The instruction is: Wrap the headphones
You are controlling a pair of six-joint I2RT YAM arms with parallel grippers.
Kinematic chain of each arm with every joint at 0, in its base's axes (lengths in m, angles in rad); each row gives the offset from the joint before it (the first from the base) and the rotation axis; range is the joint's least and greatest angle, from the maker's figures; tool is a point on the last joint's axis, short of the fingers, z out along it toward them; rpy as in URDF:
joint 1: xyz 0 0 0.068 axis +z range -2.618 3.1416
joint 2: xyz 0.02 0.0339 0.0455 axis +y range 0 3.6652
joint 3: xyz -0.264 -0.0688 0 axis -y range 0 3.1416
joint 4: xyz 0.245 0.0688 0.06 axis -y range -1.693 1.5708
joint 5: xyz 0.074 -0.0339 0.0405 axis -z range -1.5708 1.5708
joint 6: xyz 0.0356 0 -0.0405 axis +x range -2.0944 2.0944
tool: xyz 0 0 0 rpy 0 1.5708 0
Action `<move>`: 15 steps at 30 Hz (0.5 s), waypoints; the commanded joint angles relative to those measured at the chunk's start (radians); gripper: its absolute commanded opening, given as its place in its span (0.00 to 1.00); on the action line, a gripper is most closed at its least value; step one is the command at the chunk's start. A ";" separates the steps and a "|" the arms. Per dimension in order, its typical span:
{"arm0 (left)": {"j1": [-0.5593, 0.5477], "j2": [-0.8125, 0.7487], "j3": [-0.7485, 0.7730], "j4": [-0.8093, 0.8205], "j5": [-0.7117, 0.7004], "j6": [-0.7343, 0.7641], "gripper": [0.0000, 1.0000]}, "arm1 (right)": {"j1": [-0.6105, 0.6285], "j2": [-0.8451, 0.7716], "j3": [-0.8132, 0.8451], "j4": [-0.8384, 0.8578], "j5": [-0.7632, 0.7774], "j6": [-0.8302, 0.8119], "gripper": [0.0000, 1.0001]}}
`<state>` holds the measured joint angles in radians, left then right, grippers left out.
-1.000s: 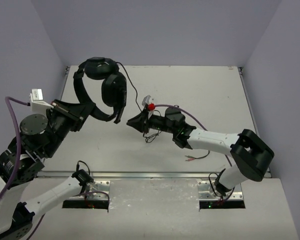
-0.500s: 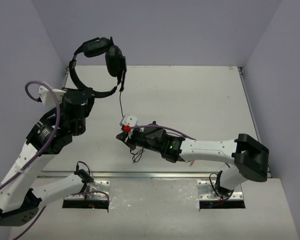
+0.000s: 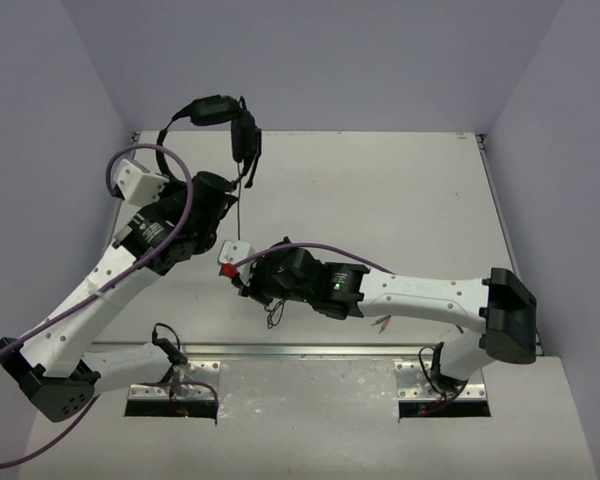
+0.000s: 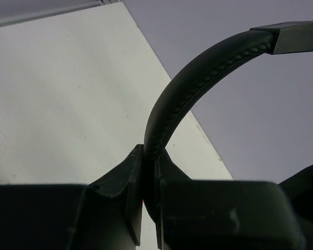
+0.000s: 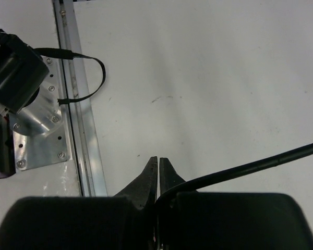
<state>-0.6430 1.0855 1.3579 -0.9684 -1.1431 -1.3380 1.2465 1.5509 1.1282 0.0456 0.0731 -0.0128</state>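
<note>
Top view: the headphones [image 3: 220, 115] hang in the air over the table [image 3: 400, 190], toward its 11 o'clock corner. They are carried by the left arm [image 3: 110, 280], which reaches up from the near-left. The two padded cups sit close together at the top, one facing 3 o'clock.

Left wrist view: the left fingers [image 4: 131, 179] are pinched on the stitched headband [image 4: 198, 67]. The band rises out of the narrow slot between them and curves away toward 2 o'clock.

From the cups a thin dark cable [image 3: 240, 205] drops straight toward 6 o'clock to the tip of the right arm [image 3: 420, 292]. That arm lies low across the table, pointing toward 9 o'clock.

Right wrist view: the right fingers [image 5: 148, 177] are pressed together on the cable, which leaves them toward 3 o'clock, above the white surface.

Slack cable hangs in small loops [image 3: 272, 315] in the air just at 5 o'clock of the right fingers. Thin reddish ends [image 3: 385, 322] show beside the right arm's near edge.
</note>
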 commanded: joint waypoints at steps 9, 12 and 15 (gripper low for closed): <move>-0.007 0.018 -0.354 0.553 0.086 0.470 0.00 | 0.008 -0.210 0.094 -0.203 -0.023 -0.222 0.01; -0.007 0.001 -0.474 0.747 0.232 0.638 0.00 | 0.005 -0.244 0.090 -0.237 0.023 -0.274 0.01; -0.007 -0.012 -0.554 0.911 0.406 0.798 0.00 | -0.001 -0.285 0.070 -0.262 0.089 -0.349 0.01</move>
<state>-0.6487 1.1057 0.8433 -0.3874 -0.8883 -0.7746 1.2385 1.3304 1.1664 -0.2234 0.1162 -0.2119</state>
